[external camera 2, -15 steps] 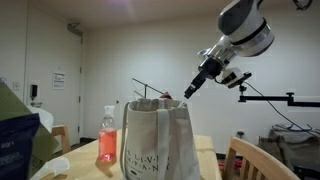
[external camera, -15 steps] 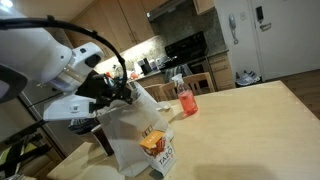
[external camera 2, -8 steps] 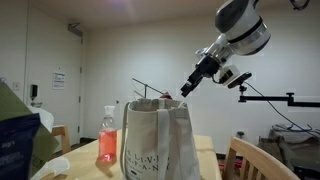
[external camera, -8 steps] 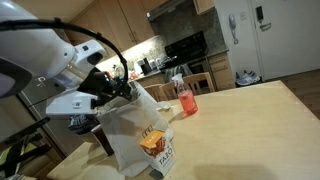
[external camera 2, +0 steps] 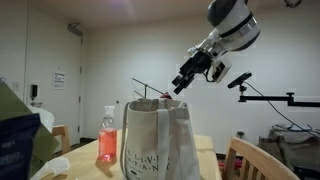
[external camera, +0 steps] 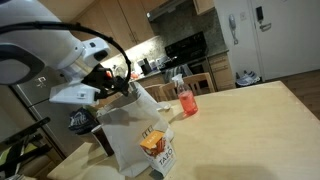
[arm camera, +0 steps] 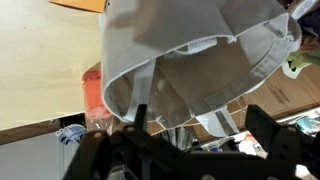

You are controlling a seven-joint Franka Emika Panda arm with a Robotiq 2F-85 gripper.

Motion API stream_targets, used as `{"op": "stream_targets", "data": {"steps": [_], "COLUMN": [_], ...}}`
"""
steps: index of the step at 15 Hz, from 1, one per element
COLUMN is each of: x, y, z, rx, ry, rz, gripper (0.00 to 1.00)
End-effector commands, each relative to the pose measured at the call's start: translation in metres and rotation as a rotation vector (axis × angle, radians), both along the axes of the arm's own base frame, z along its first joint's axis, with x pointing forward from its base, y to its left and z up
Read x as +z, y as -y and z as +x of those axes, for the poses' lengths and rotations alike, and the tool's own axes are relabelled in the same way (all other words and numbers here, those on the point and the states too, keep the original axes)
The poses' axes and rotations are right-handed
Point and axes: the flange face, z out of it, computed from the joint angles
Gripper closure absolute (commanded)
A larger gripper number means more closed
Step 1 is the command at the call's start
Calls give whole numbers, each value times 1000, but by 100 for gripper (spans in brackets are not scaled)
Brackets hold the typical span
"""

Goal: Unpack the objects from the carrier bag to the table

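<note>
The white jointed robot arm [external camera 2: 232,22] slants downward from high up, its wrist [external camera 2: 205,62] tilted steeply. The black two-finger gripper [external camera 2: 181,84] hangs in the air, jaws spread wide, seemingly holding nothing.

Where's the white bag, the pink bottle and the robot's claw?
tall whitish carrier bag [external camera 2: 160,150], exterior view, front panel.
red-pink plastic spray bottle [external camera 2: 107,145], exterior view, body.
black robot claw [external camera 2: 180,87], exterior view, between fingertips.

1 carrier bag [external camera: 140,135], 1 red-pink spray bottle [external camera: 185,99], 1 light-wood table [external camera: 245,125], 1 robot arm [external camera 2: 232,22]
</note>
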Motion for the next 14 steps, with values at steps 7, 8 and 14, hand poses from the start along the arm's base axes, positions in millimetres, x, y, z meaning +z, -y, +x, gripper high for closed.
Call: {"op": "stream_targets", "data": {"steps": [7, 8, 14], "x": [-22, -22, -25], "y": [22, 22, 21], "z": [13, 14, 17], "rx": [-68, -70, -75], "ry": [-96, -97, -110], "rz": [33, 29, -3], "gripper": [0, 0, 0]}}
